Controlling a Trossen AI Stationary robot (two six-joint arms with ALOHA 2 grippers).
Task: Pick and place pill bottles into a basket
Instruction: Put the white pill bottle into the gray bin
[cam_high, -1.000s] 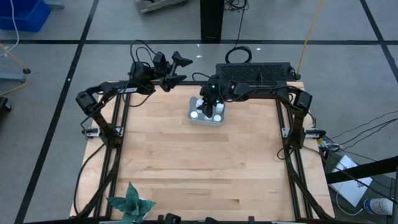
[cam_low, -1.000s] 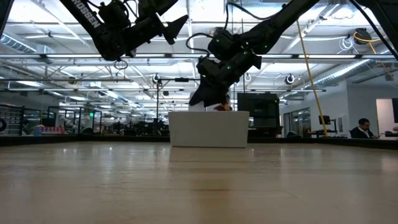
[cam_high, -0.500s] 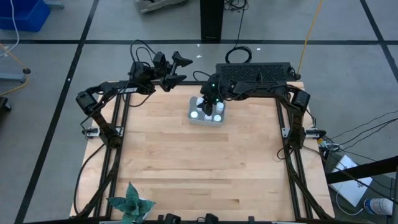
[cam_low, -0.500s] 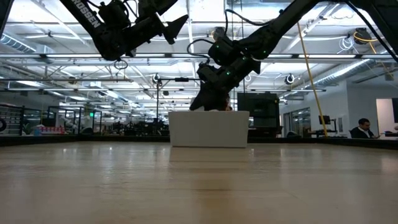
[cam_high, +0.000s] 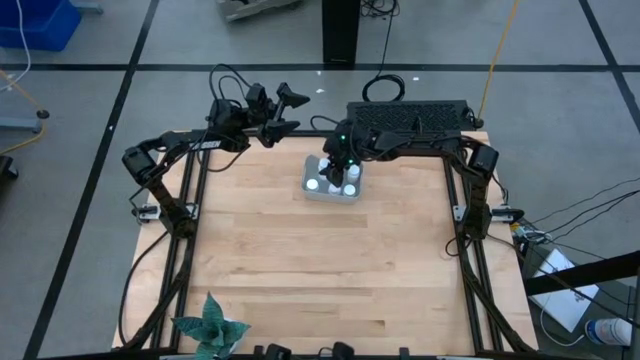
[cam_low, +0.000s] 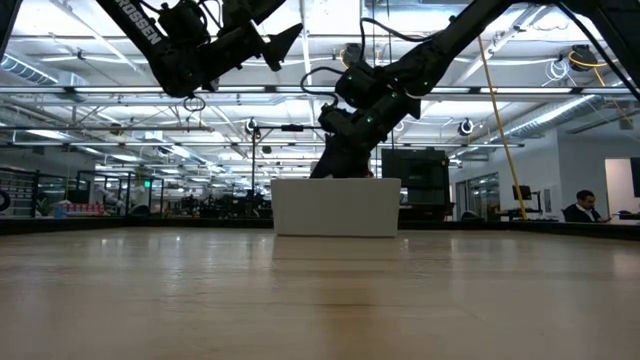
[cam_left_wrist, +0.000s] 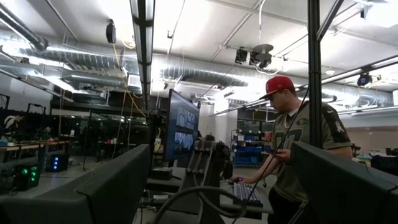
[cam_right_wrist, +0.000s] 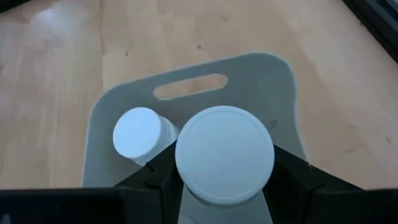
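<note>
The light grey basket (cam_high: 333, 182) stands on the wooden table near its far edge and also shows in the low view (cam_low: 335, 207). My right gripper (cam_high: 338, 162) reaches down over it, shut on a white pill bottle (cam_right_wrist: 224, 155). Beside that one, another pill bottle (cam_right_wrist: 140, 132) stands on its base inside the basket (cam_right_wrist: 261, 81), and white caps (cam_high: 313, 185) show there from above. My left gripper (cam_high: 287, 108) waits raised to the basket's far left, open and holding nothing (cam_left_wrist: 230, 186). My right gripper pinches the pill bottle between its two fingers (cam_right_wrist: 155, 171), just under the round cap (cam_right_wrist: 224, 127); the cap hides the body. The fingers slant down from the table's far right. The bottle is upright over the basket's inside; its base is hidden.
A green paper plant (cam_high: 210, 328) sits at the table's near left corner. Dark frame rails (cam_high: 465, 215) run along the left and right table edges. Bare wood lies between the basket and the near edge. A person (cam_left_wrist: 292, 143) stands beyond the table at a keyboard.
My right gripper has sunk a little toward the basket with the pill bottle. In the low view the bottle's lower end has gone behind the basket's wall.
</note>
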